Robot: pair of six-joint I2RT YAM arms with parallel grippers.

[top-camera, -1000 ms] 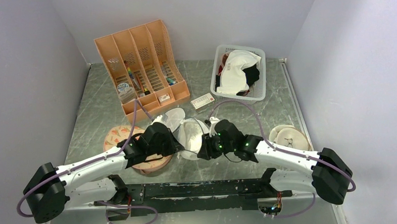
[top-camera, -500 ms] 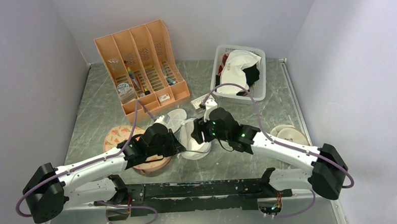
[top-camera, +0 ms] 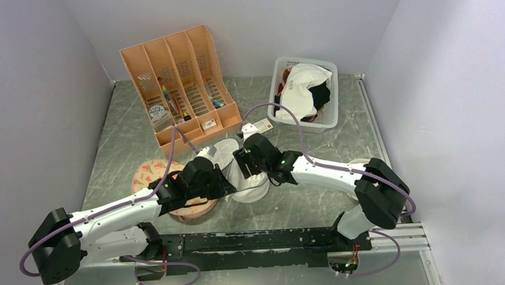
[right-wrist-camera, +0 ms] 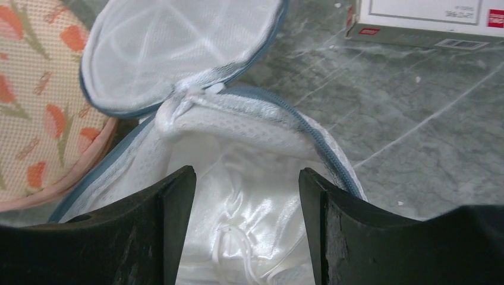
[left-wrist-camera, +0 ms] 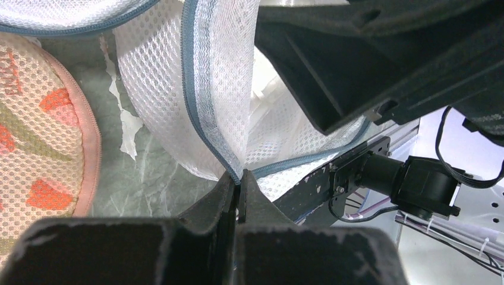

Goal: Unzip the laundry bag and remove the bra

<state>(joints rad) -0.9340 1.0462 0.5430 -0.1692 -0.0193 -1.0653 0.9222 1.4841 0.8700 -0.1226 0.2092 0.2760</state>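
The white mesh laundry bag lies at the table's middle, unzipped, its round lid folded back. My left gripper is shut on the bag's grey zipper rim at its near-left edge. My right gripper is open, its fingers straddling the bag's mouth from above. The white satin bra with thin straps lies inside the bag between the right jaws. In the top view the right gripper hovers over the bag, and the left gripper sits beside it.
A pink tulip-patterned round bag lies left of the laundry bag under the left arm. An orange file organizer stands at the back left. A white basket of clothes is at the back right, a small box beside it. A beige round case lies right.
My right gripper has moved away from the base, from beside the bag to over its open mouth. The left gripper has stayed shut on the rim.
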